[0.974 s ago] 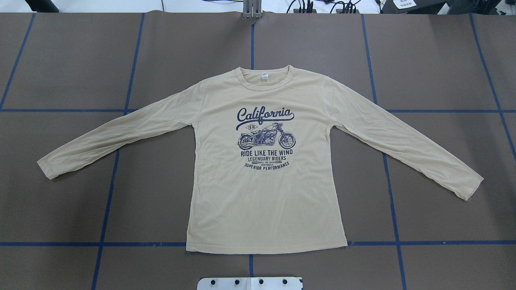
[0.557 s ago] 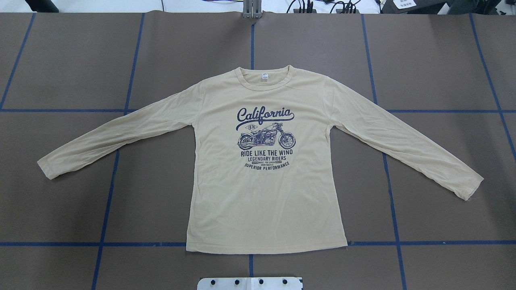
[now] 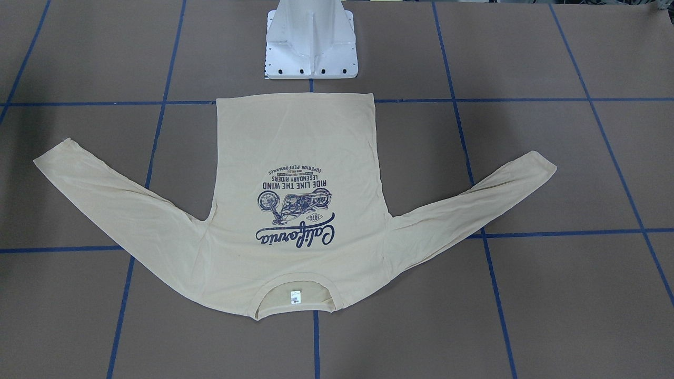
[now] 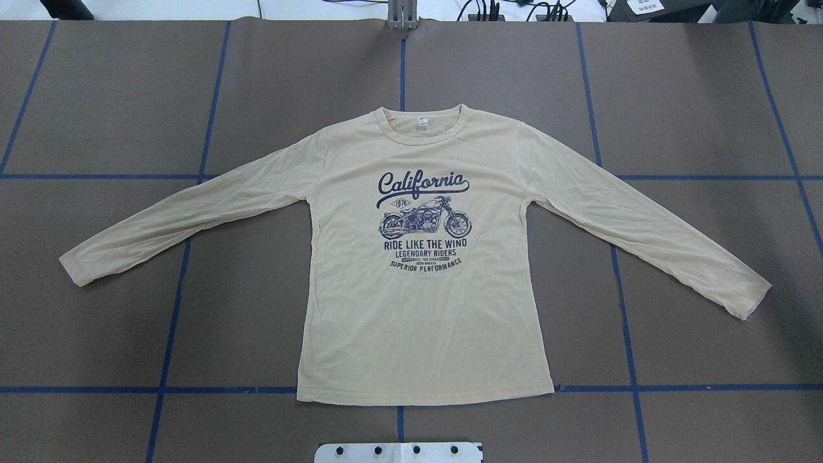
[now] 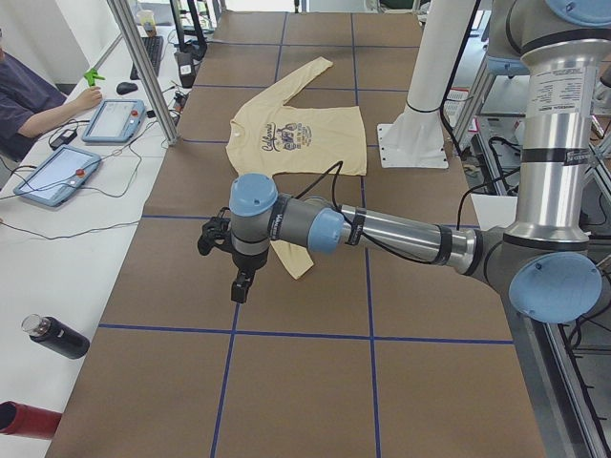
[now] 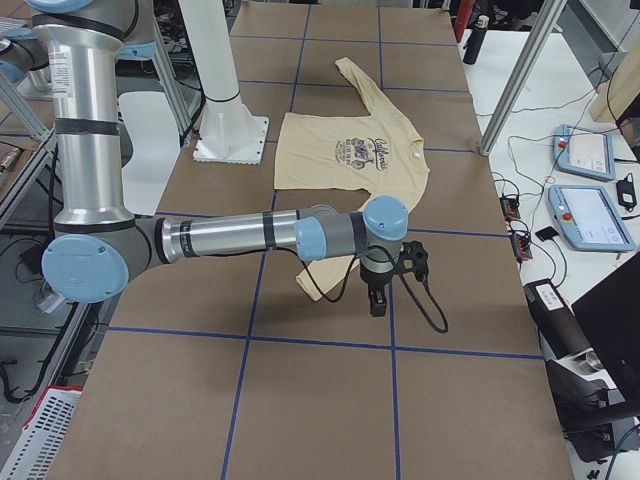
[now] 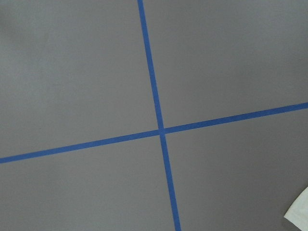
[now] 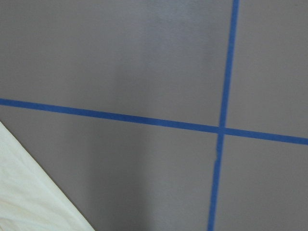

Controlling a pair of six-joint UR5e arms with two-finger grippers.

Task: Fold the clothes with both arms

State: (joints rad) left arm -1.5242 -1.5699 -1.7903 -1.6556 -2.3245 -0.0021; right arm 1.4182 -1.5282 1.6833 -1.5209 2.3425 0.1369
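The cream long-sleeved shirt (image 4: 418,321) lies flat in the middle of the bench (image 4: 128,96) with its California motorcycle print (image 4: 421,206) facing up. The collar is away from the robot, the hem sits near the white pedestal base (image 3: 310,42), and both sleeves are spread wide, angling back toward the robot's side. No fold is in yet, so I read this as the opening approach. The left arm (image 5: 401,234) stretches out low over the bench by the left-side cuff (image 4: 74,270), and the right arm (image 6: 230,235) mirrors it by the right-side cuff (image 4: 749,299). The left end effector (image 5: 241,286) points down, clear of the brown surface, with nothing seen in it. Whether its jaws stand wide or narrow, I cannot tell from the side. The same goes for the right end effector (image 6: 377,300). Each wrist camera catches only a corner of pale fabric at the frame edge, beside the blue tape lines (image 7: 154,96). Next, I judge, each one must shift inward over its cuff, come down, and pinch both thin layers cleanly. Then the two need to lift together so the sleeves carry across the body without dragging it askew.
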